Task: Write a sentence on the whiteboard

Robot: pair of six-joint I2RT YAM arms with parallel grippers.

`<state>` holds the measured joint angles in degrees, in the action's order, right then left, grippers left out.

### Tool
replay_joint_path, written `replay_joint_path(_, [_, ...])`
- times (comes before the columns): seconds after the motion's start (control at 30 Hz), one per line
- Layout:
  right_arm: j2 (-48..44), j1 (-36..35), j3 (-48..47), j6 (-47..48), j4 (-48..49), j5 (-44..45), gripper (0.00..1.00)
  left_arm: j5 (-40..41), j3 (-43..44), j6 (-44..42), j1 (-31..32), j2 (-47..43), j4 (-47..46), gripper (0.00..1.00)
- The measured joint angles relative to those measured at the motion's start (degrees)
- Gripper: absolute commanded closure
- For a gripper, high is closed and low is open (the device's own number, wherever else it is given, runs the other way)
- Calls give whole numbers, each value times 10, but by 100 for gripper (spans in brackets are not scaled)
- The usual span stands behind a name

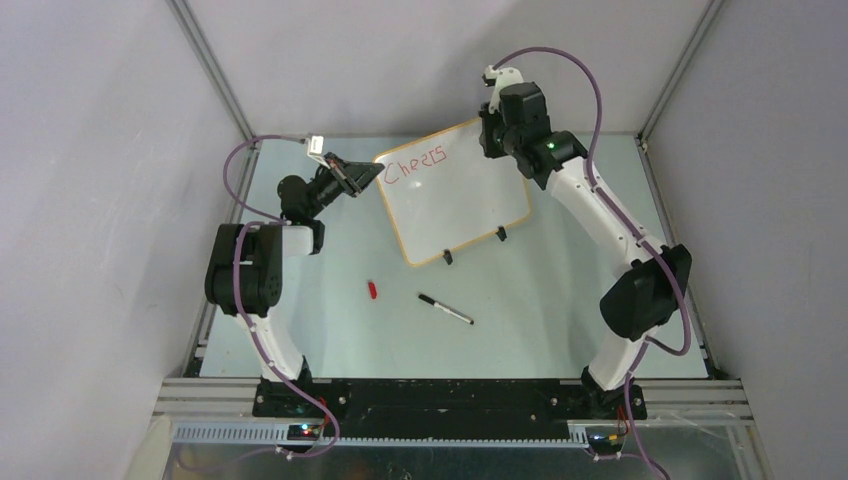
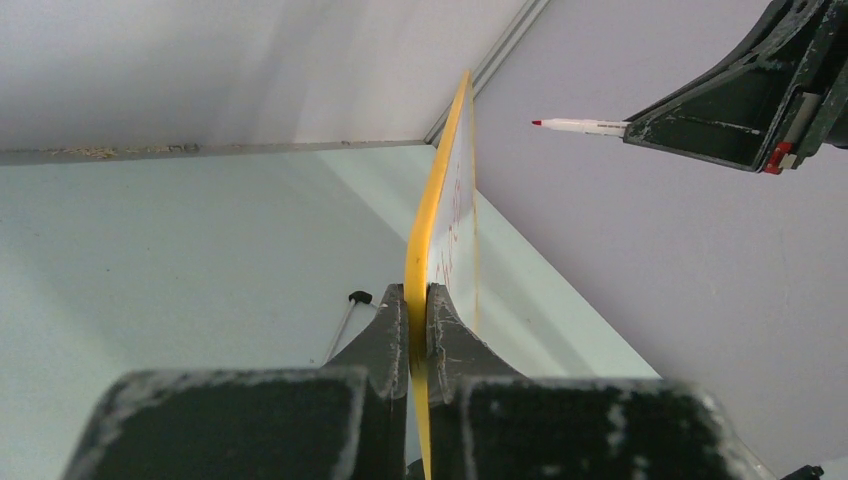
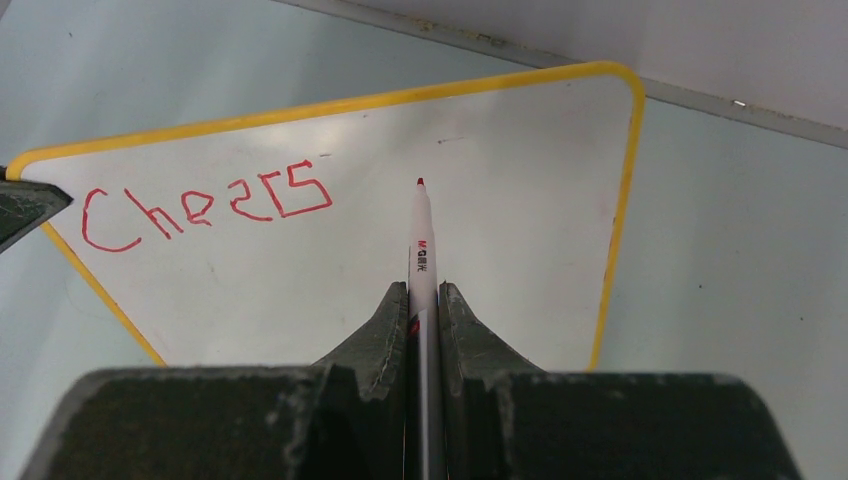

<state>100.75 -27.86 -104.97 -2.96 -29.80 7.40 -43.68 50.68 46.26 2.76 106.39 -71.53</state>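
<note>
The whiteboard (image 1: 455, 205) stands tilted at the back middle of the table (image 1: 560, 300), propped on two small black feet. The sentence (image 3: 205, 208) so far is one red word, "Cheers", in the board's top left corner. One word is no sentence, so I judge the task only begun, with most of the writing left to do.

There is plenty of bare white: a stretch to the right of the word before the yellow rim, and everything below it. The top row ends at the rounded right corner, so long words would need the next row.

The left gripper (image 2: 418, 300) is pinched tight on the board's left edge, next to the first letter, steadying it. The right gripper (image 3: 423, 295) is clamped on a red marker (image 3: 420, 230), whose tip hangs off the surface, right of the word.

The back wall sits close behind the right arm. On the table in front, well apart from the board, lie a black pen (image 1: 446, 308) and a red cap (image 1: 372, 290).
</note>
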Motion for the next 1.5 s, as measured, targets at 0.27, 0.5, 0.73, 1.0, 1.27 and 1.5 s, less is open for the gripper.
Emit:
replay_joint_path(0.27, [17, -5, -8, 2, -8, -9, 100, 0, 0, 0, 0, 0, 0, 100])
replay_joint_path(0.5, [43, -10, -34, 3, -21, -8, 100, 0, 0, 0, 0, 0, 0, 100])
replay_joint_path(0.73, [47, -12, -37, 5, -31, -4, 100, 0, 0, 0, 0, 0, 0, 100])
replay_joint_path(1.0, [52, -13, -38, 5, -32, 1, 100, 0, 0, 1, 0, 0, -1, 100])
replay_joint_path(1.27, [82, -13, -58, 5, -38, 3, 100, 0, 0, 1, 0, 0, -1, 100])
replay_joint_path(1.5, [85, -13, -63, 5, -42, 3, 100, 0, 0, 1, 0, 0, -1, 100])
